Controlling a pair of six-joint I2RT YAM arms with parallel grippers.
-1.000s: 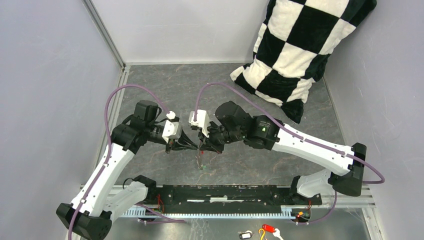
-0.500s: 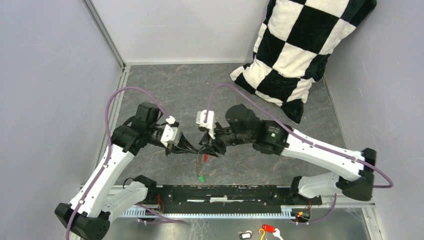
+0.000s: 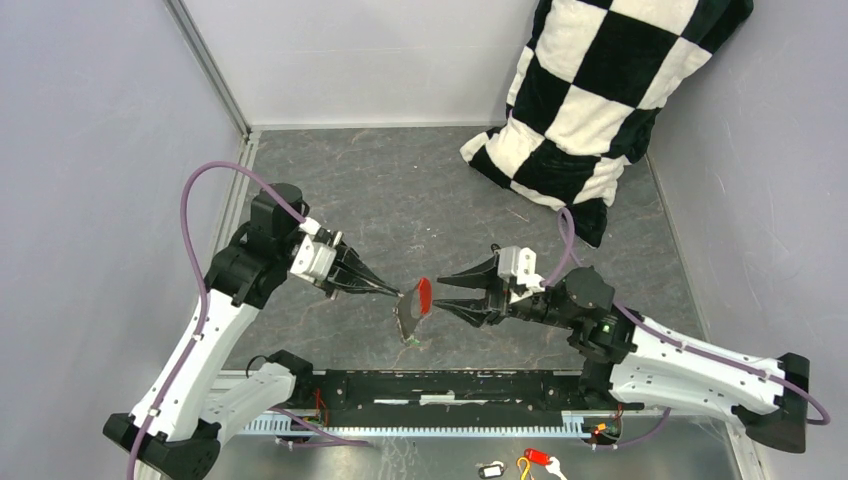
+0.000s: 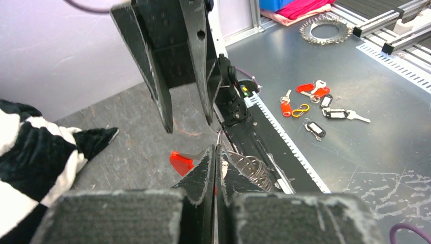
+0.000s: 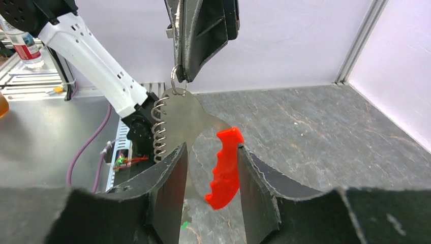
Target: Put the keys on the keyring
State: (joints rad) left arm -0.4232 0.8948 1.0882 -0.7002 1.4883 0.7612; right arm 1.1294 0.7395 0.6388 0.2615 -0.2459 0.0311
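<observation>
The keyring (image 3: 408,314) hangs below left claw (image 3: 399,293), beside right claw (image 3: 438,290).

The table (image 3: 400,190) is a dark grey, stone-patterned slab between pale walls. A black-and-white checkered pillow (image 3: 600,90) lies in its far right corner, leaning on the wall. A black rail (image 3: 450,385) runs along the near edge. A green key (image 3: 409,343) shows just short of the rail; whether it rests on the slab or hangs above it is unclear. On the near side of the rail, a bare metal bench (image 3: 400,462) carries a red tag (image 3: 537,458) and a white tag (image 3: 490,468), close together.
</observation>
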